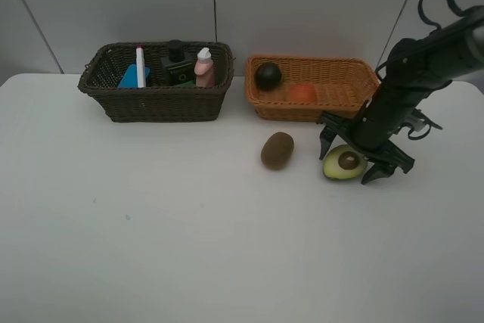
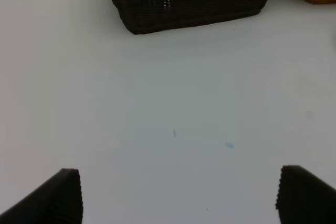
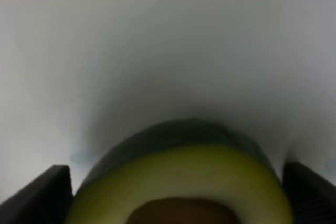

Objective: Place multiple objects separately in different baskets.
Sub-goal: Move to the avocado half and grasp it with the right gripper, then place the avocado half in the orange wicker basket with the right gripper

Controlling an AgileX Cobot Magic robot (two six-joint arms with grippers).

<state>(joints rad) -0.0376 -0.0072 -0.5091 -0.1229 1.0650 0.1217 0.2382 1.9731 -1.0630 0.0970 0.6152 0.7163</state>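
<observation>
On the white table point(image 1: 151, 247), at about four o'clock from centre, my right gripper point(image 1: 355, 158) stands spread wide around the halved avocado point(image 1: 345, 163), one finger on each side, not yet closed on it. At nine o'clock from the avocado lies the brown kiwi point(image 1: 277, 150). At twelve o'clock, the tan basket point(image 1: 355, 77) holds the dark mangosteen point(image 1: 268, 76) and orange bun point(image 1: 302, 92). At eleven o'clock, the dark basket point(image 1: 151, 104) holds the blue eraser point(image 1: 130, 77), white marker point(image 1: 140, 66), green bottle point(image 1: 178, 66) and pink bottle point(image 1: 204, 68). My left gripper point(image 2: 178, 195) hangs open over bare table.
</observation>
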